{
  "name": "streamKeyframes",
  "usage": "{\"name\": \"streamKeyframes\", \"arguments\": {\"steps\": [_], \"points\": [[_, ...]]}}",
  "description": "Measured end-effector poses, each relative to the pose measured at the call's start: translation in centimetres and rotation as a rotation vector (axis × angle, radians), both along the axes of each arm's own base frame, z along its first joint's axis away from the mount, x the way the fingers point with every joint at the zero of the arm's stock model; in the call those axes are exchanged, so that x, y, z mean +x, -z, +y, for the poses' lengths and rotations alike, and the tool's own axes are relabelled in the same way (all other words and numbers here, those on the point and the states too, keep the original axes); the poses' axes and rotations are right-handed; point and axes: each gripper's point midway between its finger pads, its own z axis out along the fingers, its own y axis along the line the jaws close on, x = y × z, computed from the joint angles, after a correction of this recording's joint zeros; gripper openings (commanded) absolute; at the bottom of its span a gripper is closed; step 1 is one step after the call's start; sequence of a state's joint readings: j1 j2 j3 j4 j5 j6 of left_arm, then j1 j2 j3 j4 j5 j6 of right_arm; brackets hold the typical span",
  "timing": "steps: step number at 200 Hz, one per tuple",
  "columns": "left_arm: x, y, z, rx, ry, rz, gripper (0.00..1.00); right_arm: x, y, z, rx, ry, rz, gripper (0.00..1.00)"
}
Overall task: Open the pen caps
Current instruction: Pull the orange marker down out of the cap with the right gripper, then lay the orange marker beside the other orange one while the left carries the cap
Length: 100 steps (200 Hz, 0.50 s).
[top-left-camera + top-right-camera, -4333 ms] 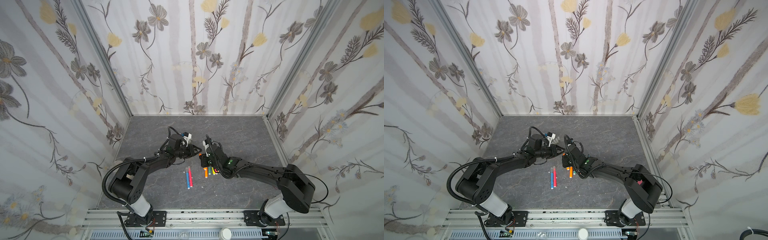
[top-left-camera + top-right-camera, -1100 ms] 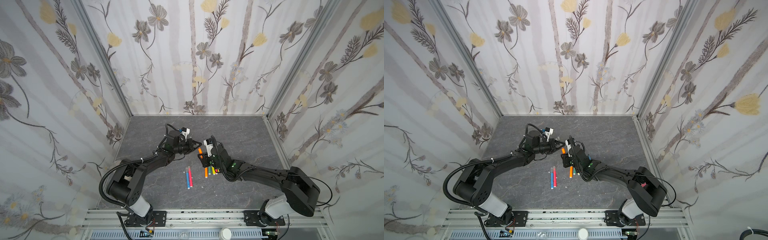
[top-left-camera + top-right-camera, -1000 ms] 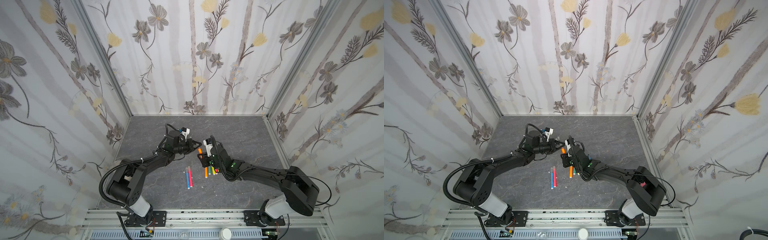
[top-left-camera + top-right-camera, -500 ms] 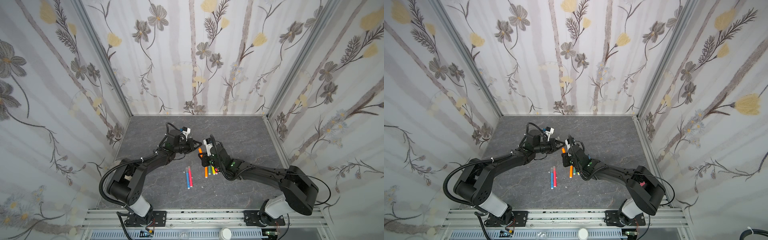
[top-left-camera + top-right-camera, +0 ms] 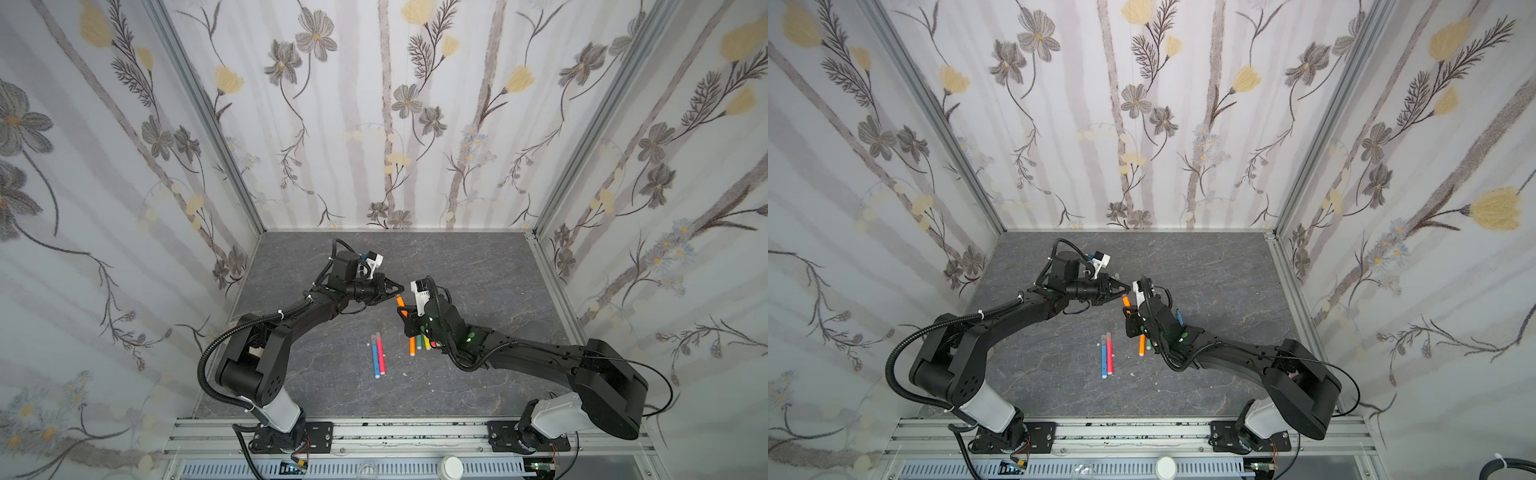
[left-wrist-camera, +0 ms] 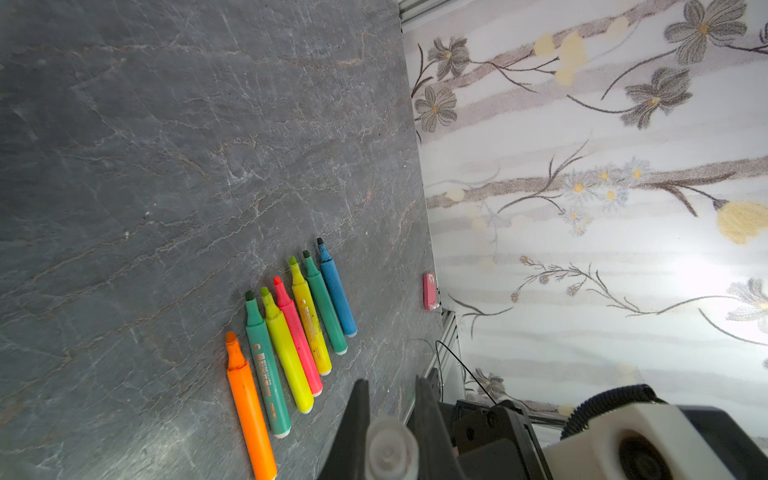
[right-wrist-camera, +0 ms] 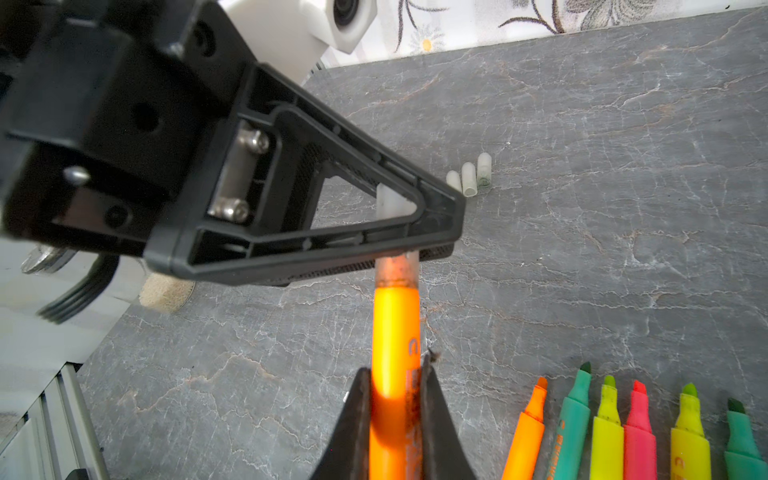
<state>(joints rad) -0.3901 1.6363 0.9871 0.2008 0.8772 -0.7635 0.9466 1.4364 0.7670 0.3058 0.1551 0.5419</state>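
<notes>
My right gripper (image 7: 395, 370) is shut on the barrel of an orange pen (image 7: 395, 320), held up off the table. The pen's translucent cap (image 7: 397, 270) is still on its tip. My left gripper (image 6: 391, 399) is shut on that cap (image 6: 390, 451). In both top views the two grippers meet tip to tip over the middle of the table, left gripper (image 5: 398, 288) (image 5: 1121, 287) on the far end of the orange pen (image 5: 400, 300) (image 5: 1124, 300), right gripper (image 5: 405, 311) (image 5: 1128, 311) just below it.
Several uncapped pens (image 6: 291, 340) (image 7: 606, 432) lie in a row on the grey table (image 5: 478, 270), partly under my right arm in the top views. Three loose caps (image 7: 469, 178) lie together beyond the left gripper. A blue pen (image 5: 376, 359) and a pink pen (image 5: 381, 353) lie side by side. A small pink object (image 6: 431, 291) sits by the wall.
A few seconds ago my right gripper already held the orange pen up by the left gripper. It still holds the orange pen raised, with the left gripper on the pen's cap. Over the last second both arms barely moved.
</notes>
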Motion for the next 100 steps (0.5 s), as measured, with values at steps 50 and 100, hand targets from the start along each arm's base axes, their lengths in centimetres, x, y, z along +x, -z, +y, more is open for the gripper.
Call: {"name": "streamKeyframes", "arguments": {"steps": [50,100], "points": [[5.4,0.8,4.6,0.126,-0.241,-0.116,0.0,-3.2,2.7,-0.3,-0.058,-0.081,0.08,0.0],[7.2,1.5,7.6,0.18,-0.33,-0.147,0.0,-3.7,3.4,-0.4,-0.064,-0.075,0.107,0.0]]}}
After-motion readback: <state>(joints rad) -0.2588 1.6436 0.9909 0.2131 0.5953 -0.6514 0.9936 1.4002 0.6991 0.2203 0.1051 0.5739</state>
